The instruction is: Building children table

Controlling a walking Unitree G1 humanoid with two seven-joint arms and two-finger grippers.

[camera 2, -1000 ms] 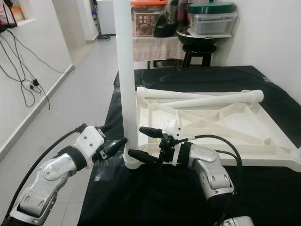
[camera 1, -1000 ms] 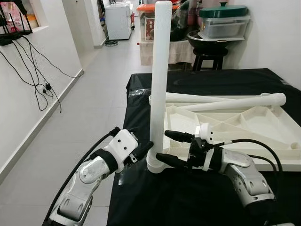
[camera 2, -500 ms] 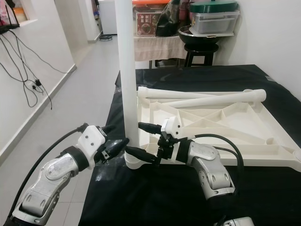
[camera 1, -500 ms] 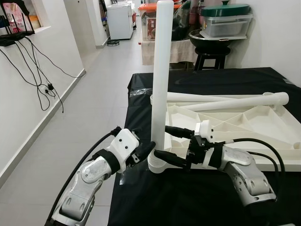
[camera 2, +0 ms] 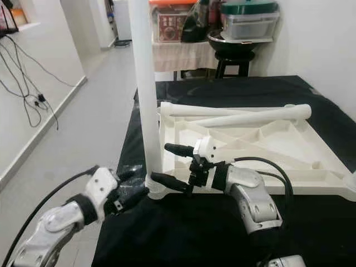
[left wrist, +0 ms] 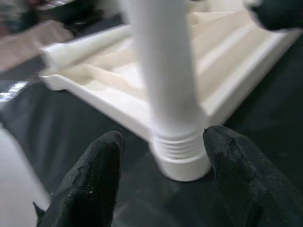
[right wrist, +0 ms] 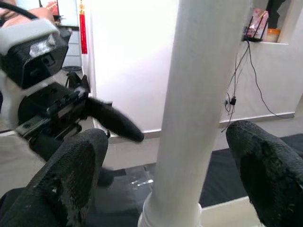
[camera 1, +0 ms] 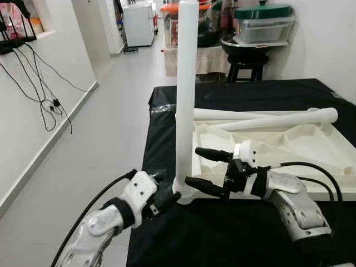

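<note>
A white table leg (camera 1: 185, 83) stands upright at the near left corner of the upturned white table top (camera 1: 289, 146) on the black-covered table. Its threaded base (left wrist: 182, 156) sits at that corner. My right gripper (camera 1: 196, 167) is open, with one finger (right wrist: 75, 165) on each side of the leg low down. My left gripper (camera 1: 167, 197) is open too, just short of the leg's base on its left side, fingers (left wrist: 102, 163) apart and not touching it.
Two more white legs (camera 1: 267, 118) lie across the far edge of the table top. The black cloth (camera 1: 233, 233) hangs over the table's left edge, with bare floor (camera 1: 94, 139) beyond. A stool and storage boxes (camera 1: 261, 28) stand behind the table.
My left gripper has pulled back and down from the leg's base, where it sat close half a second ago. The right gripper stays around the leg, which remains upright.
</note>
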